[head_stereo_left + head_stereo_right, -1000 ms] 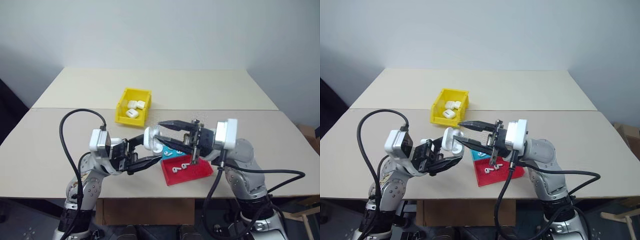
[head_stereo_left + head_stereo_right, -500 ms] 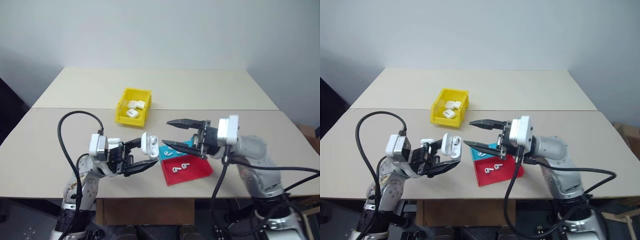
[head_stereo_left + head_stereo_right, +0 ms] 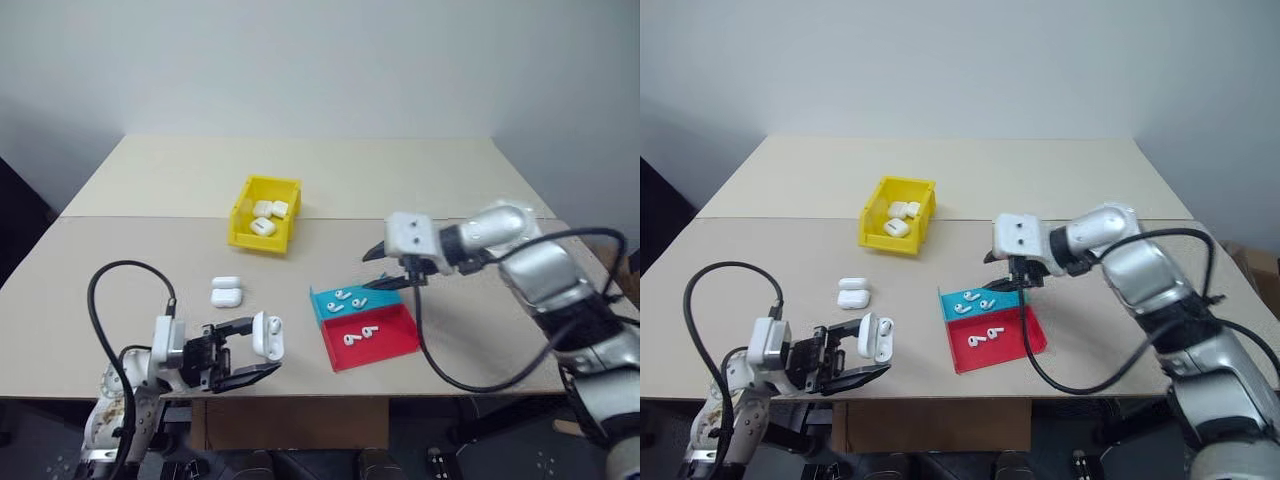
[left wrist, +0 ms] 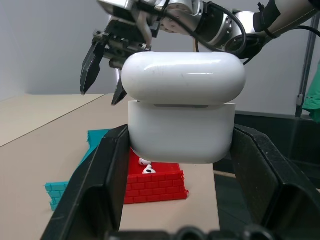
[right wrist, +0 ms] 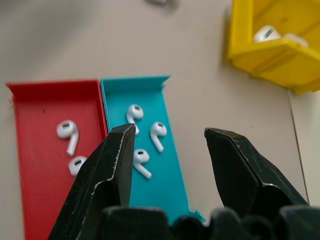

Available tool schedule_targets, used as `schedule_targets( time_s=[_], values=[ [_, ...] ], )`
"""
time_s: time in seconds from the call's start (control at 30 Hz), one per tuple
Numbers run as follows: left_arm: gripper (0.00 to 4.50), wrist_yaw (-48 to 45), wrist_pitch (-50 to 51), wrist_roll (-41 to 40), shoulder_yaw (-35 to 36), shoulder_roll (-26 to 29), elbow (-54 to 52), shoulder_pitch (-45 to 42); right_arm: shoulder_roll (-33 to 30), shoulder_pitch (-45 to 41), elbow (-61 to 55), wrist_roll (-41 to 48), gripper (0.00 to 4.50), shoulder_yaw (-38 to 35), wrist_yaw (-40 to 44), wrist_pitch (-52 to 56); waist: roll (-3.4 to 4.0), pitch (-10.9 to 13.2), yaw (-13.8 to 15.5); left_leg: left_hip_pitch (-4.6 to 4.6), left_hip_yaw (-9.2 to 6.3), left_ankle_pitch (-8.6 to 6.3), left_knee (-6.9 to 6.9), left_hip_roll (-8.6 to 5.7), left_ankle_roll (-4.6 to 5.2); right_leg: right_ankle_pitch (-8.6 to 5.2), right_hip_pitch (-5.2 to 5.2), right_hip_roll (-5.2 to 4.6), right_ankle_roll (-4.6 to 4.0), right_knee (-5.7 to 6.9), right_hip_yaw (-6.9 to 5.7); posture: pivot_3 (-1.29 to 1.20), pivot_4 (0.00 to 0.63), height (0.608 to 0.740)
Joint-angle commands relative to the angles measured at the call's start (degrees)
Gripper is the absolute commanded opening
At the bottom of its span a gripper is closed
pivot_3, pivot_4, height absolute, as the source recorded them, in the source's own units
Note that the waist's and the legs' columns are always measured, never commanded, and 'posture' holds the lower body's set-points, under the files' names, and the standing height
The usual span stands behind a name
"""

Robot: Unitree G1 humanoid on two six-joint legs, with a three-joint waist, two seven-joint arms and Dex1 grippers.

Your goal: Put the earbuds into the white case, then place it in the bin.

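Item one, my left gripper [image 3: 252, 352], low at the near edge of the table [image 3: 420, 180]: its two black fingers [image 4: 107, 170] are clamped on the body of a white case [image 4: 181, 131], which I hold upright with its lid hinged up; in the head views I see this case [image 3: 268, 337] near my side of the table, left of the trays; item two, my right gripper [image 5: 170, 160]: fingers spread apart with nothing between them, pointed down over the blue tray [image 5: 170, 165], not touching it as far as I can tell; item three, blue tray: three earbuds [image 5: 150, 135] lying loose in it, well short of any case; item four, red tray [image 3: 385, 340], set edge to edge with the blue one on its near side: two more earbuds [image 3: 363, 334] inside; item five, yellow bin [image 3: 243, 222], farther back on the table and left of the trays: several closed white cases [image 3: 265, 226] lying in it; item six, one spare white case [image 3: 226, 292], open, on the table between the bin and my left gripper.
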Motion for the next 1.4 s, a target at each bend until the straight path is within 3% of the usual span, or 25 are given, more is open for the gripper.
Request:
schedule_targets(
  time_s=[0.03, 0.43, 1.23, 1.37, 1.4],
  values=[
    [2.75, 2.4, -0.9, -0.3, 0.1, -0.4, -4.2, 1.3, 2.1, -4.9, 6.7, -4.6, 2.69, 1.8, 3.5, -5.9, 0.0, 0.0, 0.0, 0.01, 0.0, 0.0, 0.0, 0.01, 0.0, 0.01, 0.01, 0.0, 0.01, 0.0, -0.01, 0.0, 0.15, 0.74],
    [2.75, 6.2, -2.0, -0.2, -0.3, -1.0, -8.0, 3.6, 9.2, -11.2, 24.9, -12.7, 2.69, 2.9, 7.1, -20.5, 0.01, 0.0, 0.4, 0.0, 0.02, -0.02, -0.01, 0.01, 0.03, 0.02, 0.0, 0.0, -0.02, 0.02, -0.02, 0.0, 0.15, 0.74],
    [2.75, 6.5, 0.4, -2.2, -0.9, 1.7, -9.7, 2.9, 14.1, -15.4, 34.9, -19.7, 2.69, 3.7, 10.5, -26.5, 0.03, 0.0, 0.2, 0.02, 0.03, -0.02, -0.01, 0.02, 0.03, 0.03, 0.0, 0.0, -0.05, 0.05, -0.02, 0.0, 0.15, 0.74],
    [2.75, 7.0, 0.4, -1.9, -1.3, 1.6, -9.6, 2.4, 14.4, -15.0, 34.9, -20.4, 1.77, 4.1, 11.5, -27.7, 0.04, 0.0, 0.3, 0.02, 0.03, -0.02, -0.01, 0.02, 0.03, 0.03, 0.01, 0.01, -0.05, 0.05, -0.02, 0.0, 0.15, 0.74],
    [2.75, 7.0, 0.4, -1.8, -1.3, 1.6, -9.6, 2.4, 14.4, -14.8, 34.9, -20.6, 1.77, 4.4, 11.9, -28.2, 0.04, 0.0, 0.3, 0.02, 0.03, -0.02, -0.01, 0.02, 0.03, 0.03, 0.01, 0.01, -0.05, 0.05, -0.02, 0.0, 0.15, 0.74]
  ],
)
